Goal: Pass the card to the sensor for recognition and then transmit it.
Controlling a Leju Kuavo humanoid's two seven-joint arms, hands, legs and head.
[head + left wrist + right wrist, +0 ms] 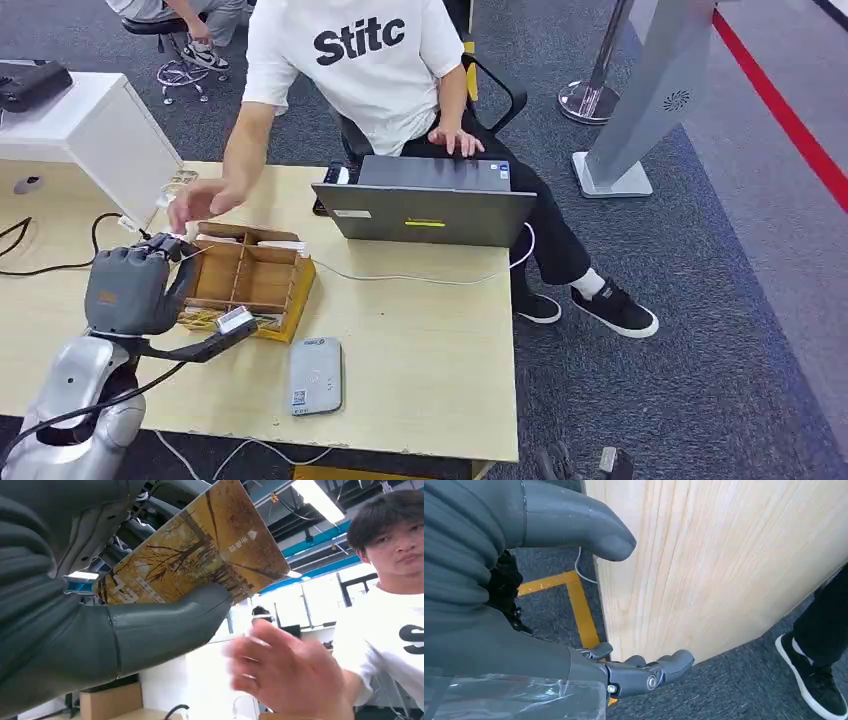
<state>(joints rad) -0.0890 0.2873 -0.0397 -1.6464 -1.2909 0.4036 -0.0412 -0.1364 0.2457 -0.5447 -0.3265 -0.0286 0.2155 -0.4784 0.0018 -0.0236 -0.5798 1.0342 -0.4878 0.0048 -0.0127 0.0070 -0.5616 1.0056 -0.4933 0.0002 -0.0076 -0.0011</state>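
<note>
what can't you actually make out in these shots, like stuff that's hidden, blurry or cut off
- Card: left wrist view, the left hand's thumb covers one edge; its small print is too fine to read.
- Person's hand: motion-blurred in the left wrist view, so whether it touches the card is unclear.
- Wooden organizer: head view, the left hand hides one end; contents too small to tell.
- Shirt lettering: cut off by the picture edge.
- Right hand: beside the table, its wrist covered by clear plastic.

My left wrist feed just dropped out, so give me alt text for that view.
The robot's left hand pinches a brown-and-gold card printed with bare trees between its thick grey thumb and darker fingers. A person in a white T-shirt faces it, reaching a blurred open hand toward the card without touching it.
</note>
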